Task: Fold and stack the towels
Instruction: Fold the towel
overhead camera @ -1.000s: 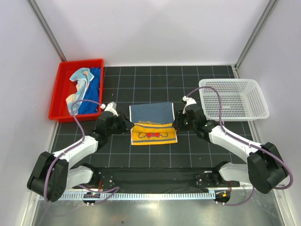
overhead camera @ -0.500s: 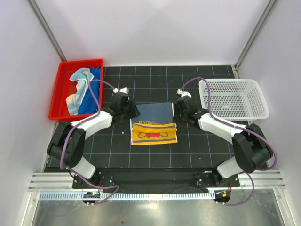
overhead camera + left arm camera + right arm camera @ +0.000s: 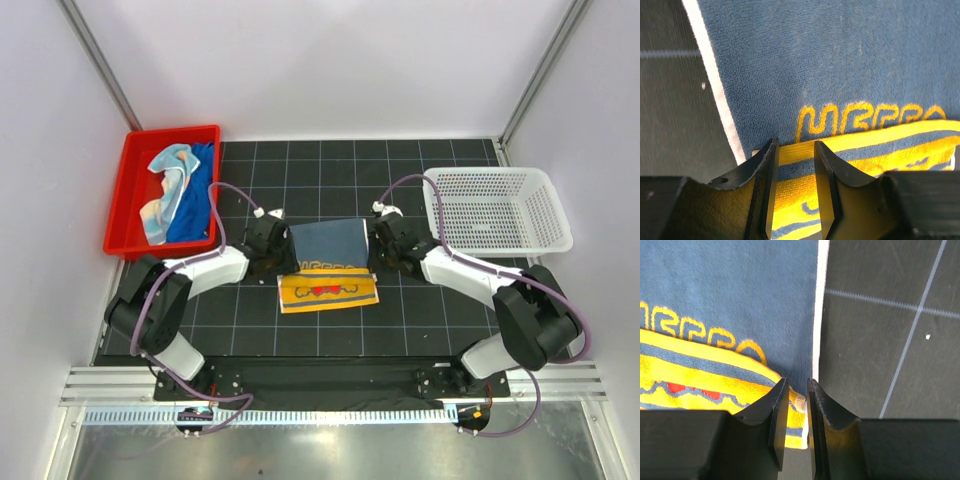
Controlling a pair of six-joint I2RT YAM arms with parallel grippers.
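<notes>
A patterned towel [image 3: 325,240] lies flat at the middle of the mat, slate blue at the back with its yellow-orange band [image 3: 328,290] folded over the front. My left gripper [image 3: 284,254] [image 3: 795,145] stands open over the band's left corner, with yellow cloth [image 3: 794,165] showing between the jaws. My right gripper [image 3: 373,252] [image 3: 797,382] stands at the band's right corner, jaws a narrow gap apart with the towel's edge [image 3: 796,402] between them. In the red tray, a royal blue towel [image 3: 195,200] and a pale patterned towel [image 3: 165,185] lie crumpled.
The red tray [image 3: 125,190] sits at the back left of the black gridded mat [image 3: 330,180]. A white mesh basket [image 3: 497,210] stands at the back right. White walls enclose the mat on three sides.
Both grippers have moved toward the arms' bases, along the towel's sides to the corners of the yellow fold. Both jaws have narrowed, the right more than the left.
</notes>
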